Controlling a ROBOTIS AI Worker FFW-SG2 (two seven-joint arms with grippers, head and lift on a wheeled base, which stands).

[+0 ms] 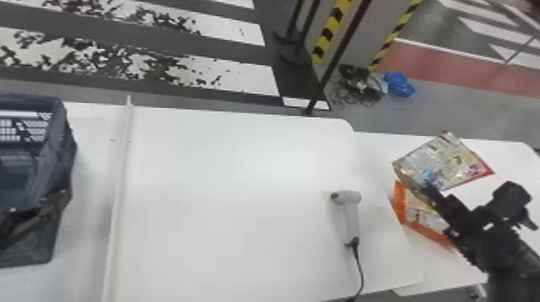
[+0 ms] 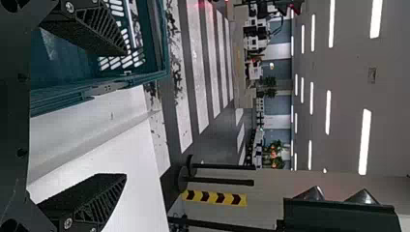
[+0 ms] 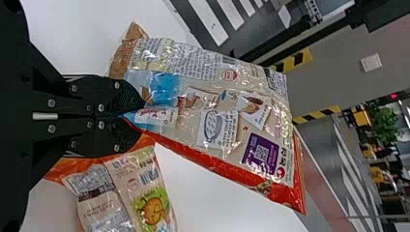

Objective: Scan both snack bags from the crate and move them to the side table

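Snack Bag in Grip Above Side Table

The right gripper point(image 1: 428, 186) pinches one corner of a red-trimmed snack bag point(image 1: 446, 160) over the side table point(image 1: 512, 164), toward its left edge. An orange-edged bag point(image 1: 422, 213) lies on that table, beside the rounded right end of the main table point(image 1: 241, 180). From the head view, the scanner point(image 1: 351, 213) rests near the main table's right edge, its cord trailing to the near edge.

The right wrist view adds what the head view leaves vague: two fingertips pressed together on the bag's blue-marked corner, a purple panel with a square code near the far end, and a round yellow cartoon figure point(image 3: 152, 210) on the orange-edged bag. At the other end, the left gripper point(image 1: 36, 221) is a dark blur over the crate point(image 1: 62, 120); the left wrist view shows its fingers spread wide.

The head view's left border cuts off the crate, and its contents are hard to make out. The held bag and right gripper hide part of the orange-edged bag. Whether the held bag touches the one beneath, an onlooker cannot tell.
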